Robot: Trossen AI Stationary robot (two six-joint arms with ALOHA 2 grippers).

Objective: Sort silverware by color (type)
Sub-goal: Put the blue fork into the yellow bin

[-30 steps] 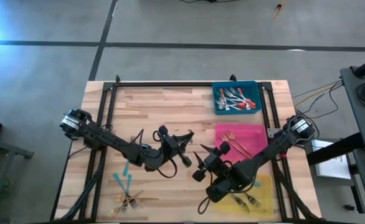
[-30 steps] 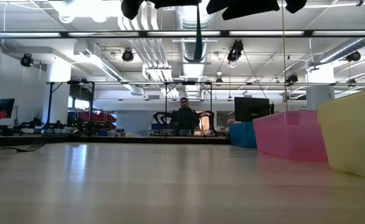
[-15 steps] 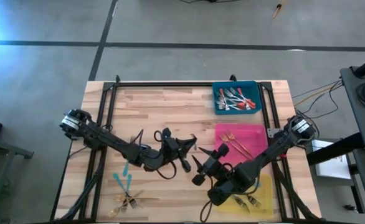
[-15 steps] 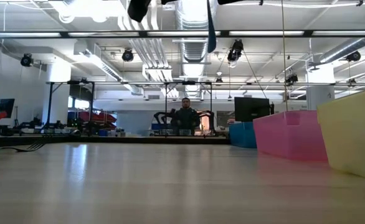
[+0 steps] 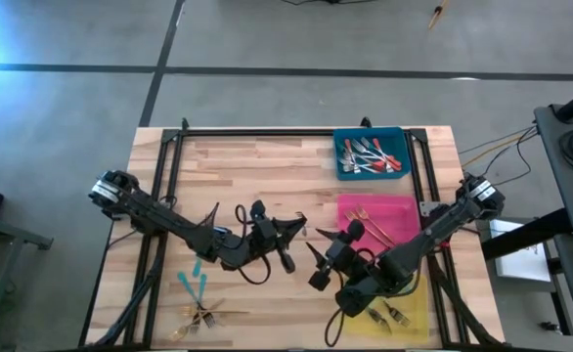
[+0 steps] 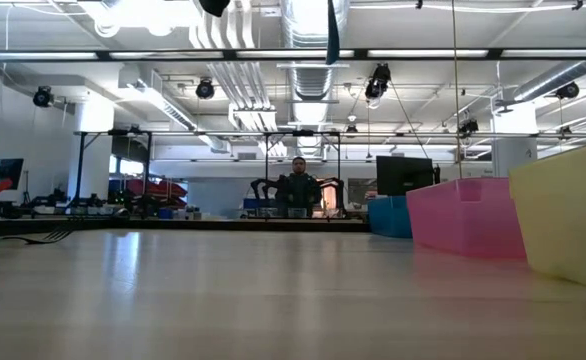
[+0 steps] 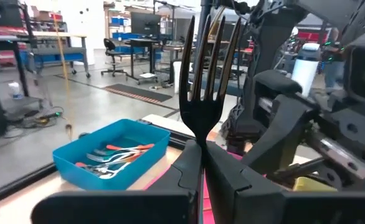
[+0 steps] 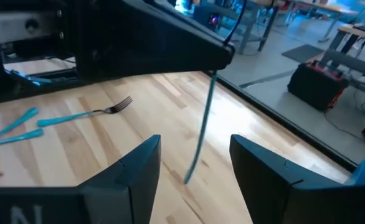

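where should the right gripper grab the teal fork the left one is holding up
On the free teal handle hanging below the left gripper, which is shut on the teal fork near its neck, tines up. The open right gripper already has a finger either side of the handle, so probably close on its lower end.

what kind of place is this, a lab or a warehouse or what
Probably a robotics lab or workshop in an industrial hall: exposed ceiling ducts, a polished concrete floor, more robot rigs behind the wooden table, and shelving and office chairs.

three trays (image 5: 370, 137) – blue, pink, yellow – and two arms (image 5: 169, 217).
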